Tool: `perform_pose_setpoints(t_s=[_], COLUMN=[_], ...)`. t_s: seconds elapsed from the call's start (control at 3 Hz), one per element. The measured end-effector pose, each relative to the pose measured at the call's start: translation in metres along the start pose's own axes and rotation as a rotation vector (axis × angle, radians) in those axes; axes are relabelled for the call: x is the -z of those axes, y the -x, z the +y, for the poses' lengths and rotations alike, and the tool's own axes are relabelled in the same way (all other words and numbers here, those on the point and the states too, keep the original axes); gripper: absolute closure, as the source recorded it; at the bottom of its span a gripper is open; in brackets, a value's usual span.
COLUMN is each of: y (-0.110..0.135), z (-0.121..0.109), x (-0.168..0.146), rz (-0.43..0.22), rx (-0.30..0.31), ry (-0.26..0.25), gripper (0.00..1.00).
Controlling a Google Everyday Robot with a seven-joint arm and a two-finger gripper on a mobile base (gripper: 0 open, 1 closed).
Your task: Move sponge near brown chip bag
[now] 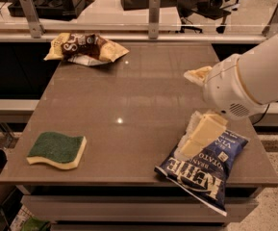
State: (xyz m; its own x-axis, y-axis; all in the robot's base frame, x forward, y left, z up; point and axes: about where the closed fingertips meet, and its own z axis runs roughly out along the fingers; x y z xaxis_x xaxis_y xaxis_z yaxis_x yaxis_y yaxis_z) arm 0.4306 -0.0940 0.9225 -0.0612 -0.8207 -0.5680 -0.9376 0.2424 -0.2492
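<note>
A glossy brown table (143, 95) carries three things. The sponge (56, 149) lies green side up at the front left corner. The brown chip bag (85, 48) is at the back left. A blue Kettle chip bag (203, 170) overhangs the front right edge, and my gripper (196, 141) hangs over it.

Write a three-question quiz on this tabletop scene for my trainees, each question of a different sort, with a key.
1. True or false: the sponge touches the brown chip bag.
2. The gripper is above which thing? A) the sponge B) the blue Kettle bag C) the brown chip bag
3. In the camera view, at which corner of the table does the sponge lie?
Key: 1. False; they lie far apart, the bag at the far edge. 2. B. 3. The near left corner.
</note>
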Motion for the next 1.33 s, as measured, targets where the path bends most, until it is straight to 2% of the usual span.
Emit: perform_pose_setpoints(t_s=[0.33,1.0,1.33], y=[0.017,0.040,0.042], z=[0.005,0.017,0.017], x=[-0.029,-0.083,-0.084], rz=[-0.065,-0.187,-0.193], rx=[0.011,-0.048,-0.051], ry=[0.017,0.065,0.062], gripper=[0.00,0.00,0.00])
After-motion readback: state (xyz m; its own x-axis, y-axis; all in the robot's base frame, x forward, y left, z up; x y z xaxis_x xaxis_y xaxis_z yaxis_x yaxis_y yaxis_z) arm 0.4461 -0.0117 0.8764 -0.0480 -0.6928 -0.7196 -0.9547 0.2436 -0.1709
